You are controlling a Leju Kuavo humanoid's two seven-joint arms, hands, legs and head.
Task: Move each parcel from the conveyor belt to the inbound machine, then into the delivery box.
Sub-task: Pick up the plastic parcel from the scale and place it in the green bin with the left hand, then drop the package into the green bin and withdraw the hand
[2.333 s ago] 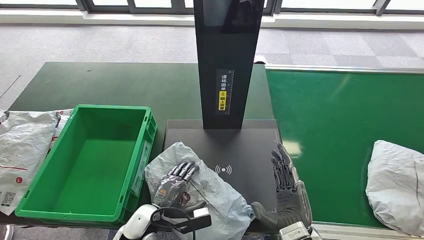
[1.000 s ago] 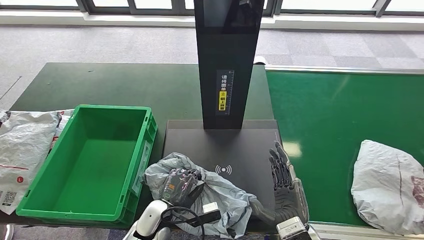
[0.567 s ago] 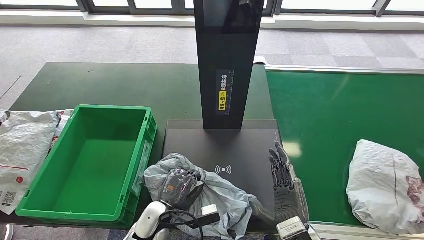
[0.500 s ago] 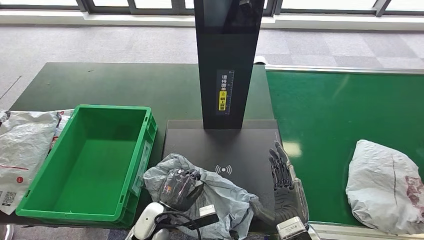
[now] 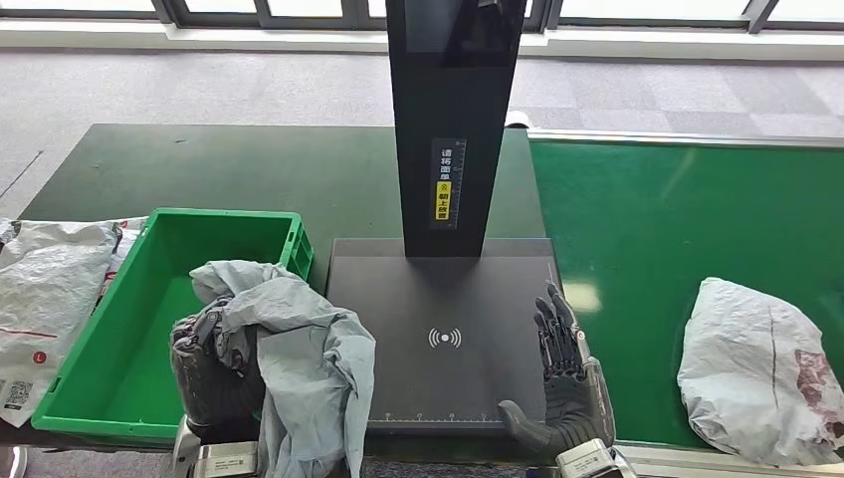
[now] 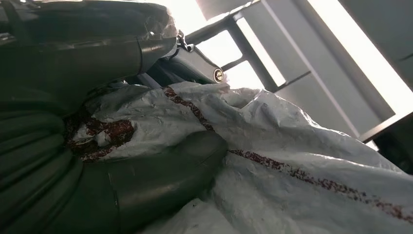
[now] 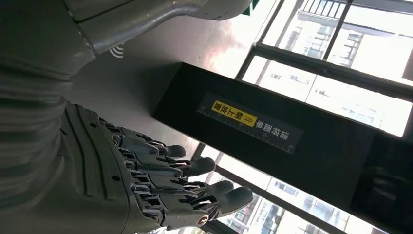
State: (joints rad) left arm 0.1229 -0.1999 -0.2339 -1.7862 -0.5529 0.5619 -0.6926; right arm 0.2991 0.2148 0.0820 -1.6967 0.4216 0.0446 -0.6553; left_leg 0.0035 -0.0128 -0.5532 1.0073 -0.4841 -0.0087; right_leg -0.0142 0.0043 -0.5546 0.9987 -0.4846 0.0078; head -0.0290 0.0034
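Your left hand (image 5: 211, 370) is grasping the grey parcel (image 5: 299, 354), fingers clenched into the crumpled plastic; the parcel is hanging lifted over the near right corner of the green delivery box (image 5: 109, 329), draping across the box's right wall and the left edge of the inbound machine's black platform (image 5: 448, 299); in the left wrist view you are seeing the thick thumb (image 6: 165, 170) pressing into the parcel's pale film (image 6: 292, 161), which is carrying a dark red printed stripe.

Your right hand (image 5: 562, 383) is resting released at the near right corner of the platform, fingers stretched forward and apart, thumb pointing left along the near edge, holding nothing; the right wrist view is showing those fingers (image 7: 195, 187) spread in front of the machine's black column (image 7: 272, 141) with its yellow label.

A second parcel (image 5: 761, 368), pale with a dark red patch, is lying on the green conveyor belt (image 5: 657, 229) towards its near right edge, well apart from your right hand; more white parcels (image 5: 45, 289) are lying on the dark green table (image 5: 249, 169) just beside the box's left wall.
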